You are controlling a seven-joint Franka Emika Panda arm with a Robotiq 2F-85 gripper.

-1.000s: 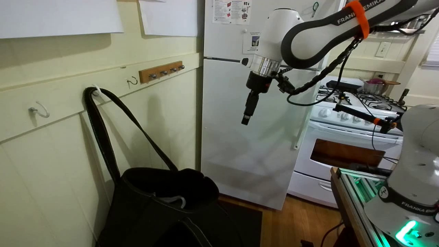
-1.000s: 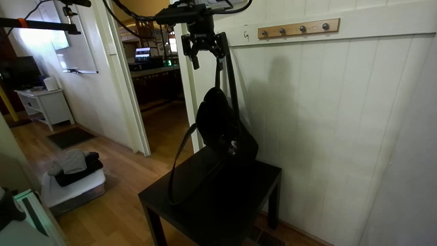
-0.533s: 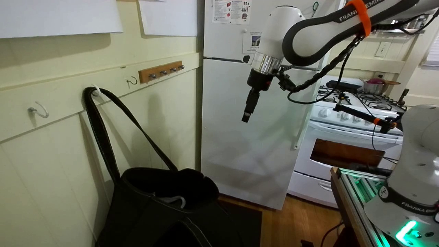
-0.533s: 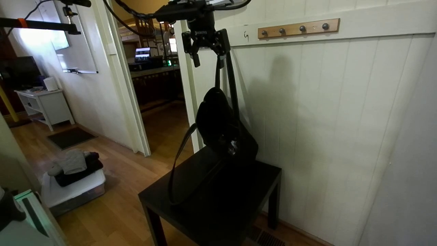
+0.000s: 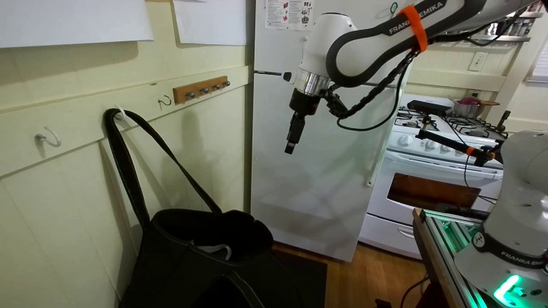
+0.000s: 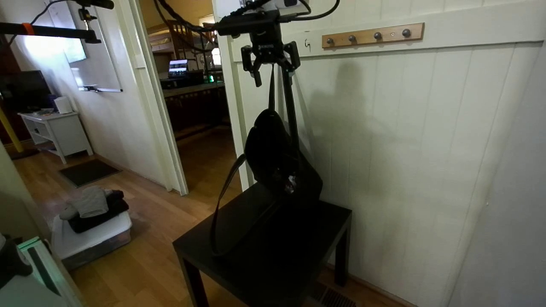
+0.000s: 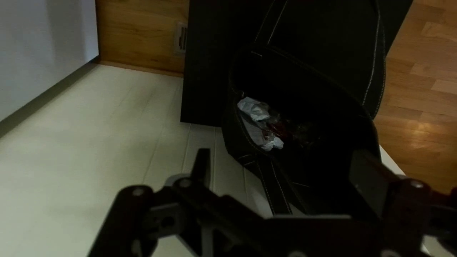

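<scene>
risk first. claw [image 6: 273,77] is black, bag [image 5: 188,273] is black and dark inside, so height over the rim would be easy to misjudge; coming down a little off could jam a finger on the rim and fold it. hung strap [image 5: 129,175] looks pulled fairly straight from hook [image 5: 120,112] to bag, so a finger catching it would likely tug the bag or pop the strap off. lose that support and the bag, which looks soft, would probably slump on the table [image 6: 318,226] and spill the crumpled paper [image 7: 255,109] inside. loose strap [image 6: 218,204] droops over the table too, another snag if the claw sweeps low.

claw: fingers spread wide, nothing seen between them, no contact visible. in an exterior view the hung strap passes behind one finger; reads as overlap, not touch.

bag vs claw: bag is below, with a gap in both exterior views, standing on the table by the wall [image 6: 384,128], mouth up. wrist view puts the mouth ahead of the spread fingers, nearer the finger at that view's right. whether claw sits straight over the mouth, can't tell.
</scene>
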